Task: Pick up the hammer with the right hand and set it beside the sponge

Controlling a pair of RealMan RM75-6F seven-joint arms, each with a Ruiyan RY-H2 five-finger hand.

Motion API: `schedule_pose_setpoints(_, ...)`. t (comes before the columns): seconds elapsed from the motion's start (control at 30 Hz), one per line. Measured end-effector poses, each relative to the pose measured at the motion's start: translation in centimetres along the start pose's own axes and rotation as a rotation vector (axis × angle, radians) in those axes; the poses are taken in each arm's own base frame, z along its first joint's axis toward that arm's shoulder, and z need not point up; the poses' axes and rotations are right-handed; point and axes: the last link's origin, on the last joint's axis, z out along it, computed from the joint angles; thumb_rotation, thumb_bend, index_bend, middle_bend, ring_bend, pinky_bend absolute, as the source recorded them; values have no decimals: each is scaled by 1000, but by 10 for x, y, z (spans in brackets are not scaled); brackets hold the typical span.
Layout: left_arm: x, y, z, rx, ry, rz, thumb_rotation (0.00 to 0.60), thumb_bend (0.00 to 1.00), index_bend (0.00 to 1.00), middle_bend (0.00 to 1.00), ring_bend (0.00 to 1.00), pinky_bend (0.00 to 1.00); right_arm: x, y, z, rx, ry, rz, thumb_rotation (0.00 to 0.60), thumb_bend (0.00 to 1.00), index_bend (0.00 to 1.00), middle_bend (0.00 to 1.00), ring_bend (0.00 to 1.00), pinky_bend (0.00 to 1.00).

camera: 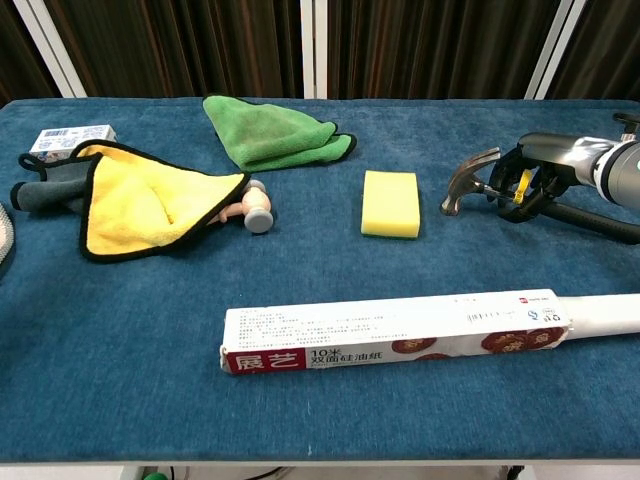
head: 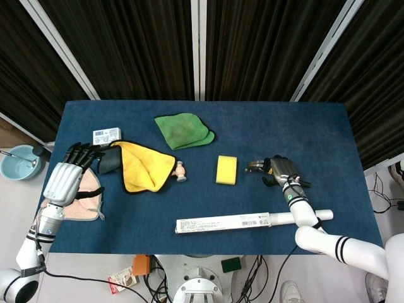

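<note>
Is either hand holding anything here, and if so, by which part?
The right hand grips the hammer by its handle just behind the head. The left hand holds nothing.

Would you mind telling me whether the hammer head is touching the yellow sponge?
Apart. The chest view shows bare blue cloth between the hammer head and the sponge.

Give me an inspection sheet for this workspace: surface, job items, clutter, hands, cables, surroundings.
Surface: blue cloth-covered table.
Job's things: hammer lies right of the yellow sponge, apart from it.
Clutter: green cloth, yellow cloth, long white box, small labelled box, small wooden object, pink cloth.
Hands: right hand curled over the hammer handle, grip unclear; left hand spread, holding nothing.
Cables: some on the floor at right.
Surroundings: dark curtains; blue bowl off the table.
</note>
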Motion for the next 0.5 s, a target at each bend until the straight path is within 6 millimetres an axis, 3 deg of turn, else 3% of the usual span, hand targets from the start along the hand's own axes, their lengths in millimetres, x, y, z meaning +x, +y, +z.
schedule_pose_setpoints(0.5, 0, -2, -3, 6, 3, -5, 600, 40, 237, 137, 80, 82, -1, 2, -3, 7, 7, -7, 600, 500, 428, 392, 194, 226)
